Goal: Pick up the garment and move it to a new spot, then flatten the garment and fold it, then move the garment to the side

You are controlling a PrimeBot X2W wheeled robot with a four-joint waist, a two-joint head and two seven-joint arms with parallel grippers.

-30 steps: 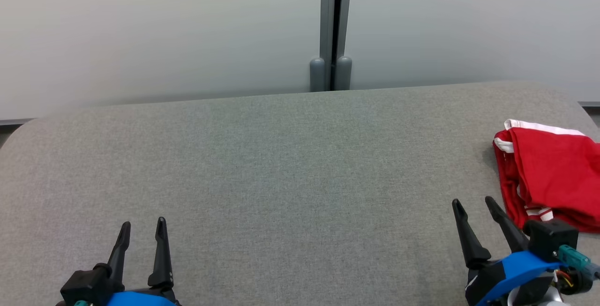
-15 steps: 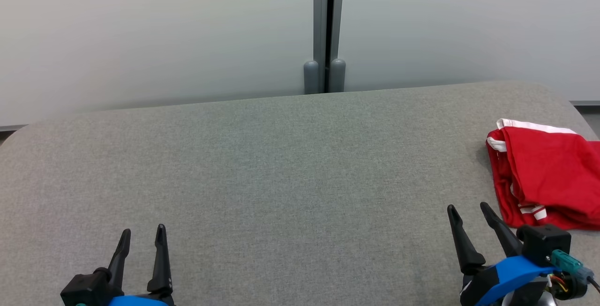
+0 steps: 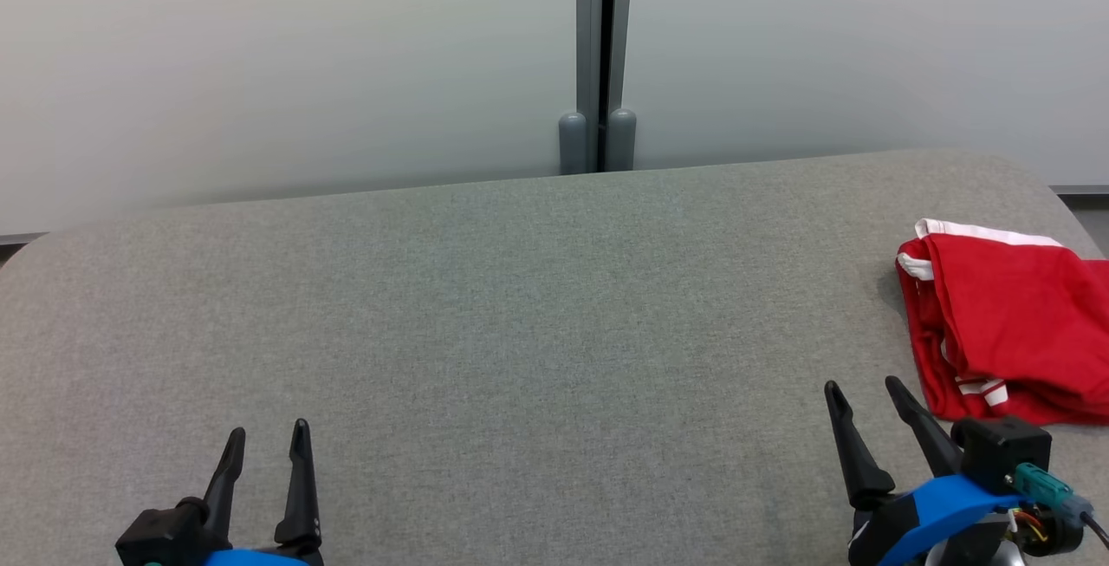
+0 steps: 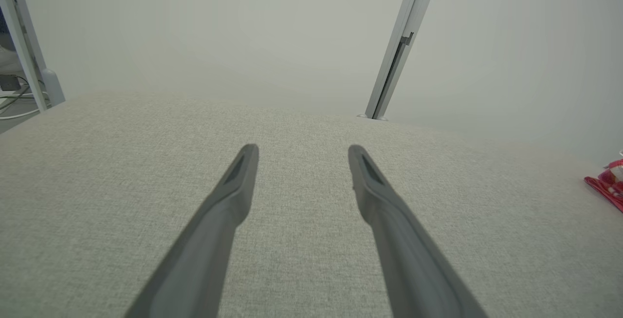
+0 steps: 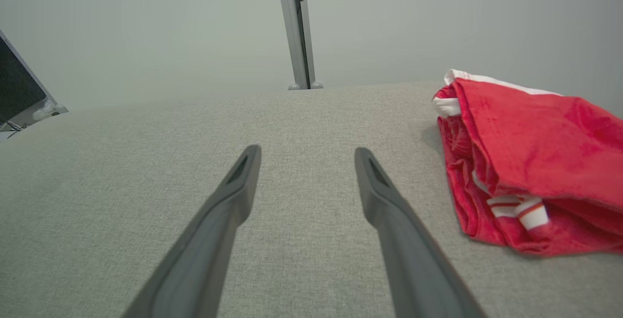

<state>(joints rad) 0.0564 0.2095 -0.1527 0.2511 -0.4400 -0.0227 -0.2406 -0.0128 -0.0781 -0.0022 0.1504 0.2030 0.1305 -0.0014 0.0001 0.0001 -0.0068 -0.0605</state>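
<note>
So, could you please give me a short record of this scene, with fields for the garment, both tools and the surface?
surface: grey fabric, broad, with rounded corners
garment: red with white trim, loosely folded, lying at the surface's far right
left tool: open, holding nothing, over the near left of the surface
right tool: open, holding nothing, just left of the garment and apart from it
background: pale panels joined by a metal post
</note>
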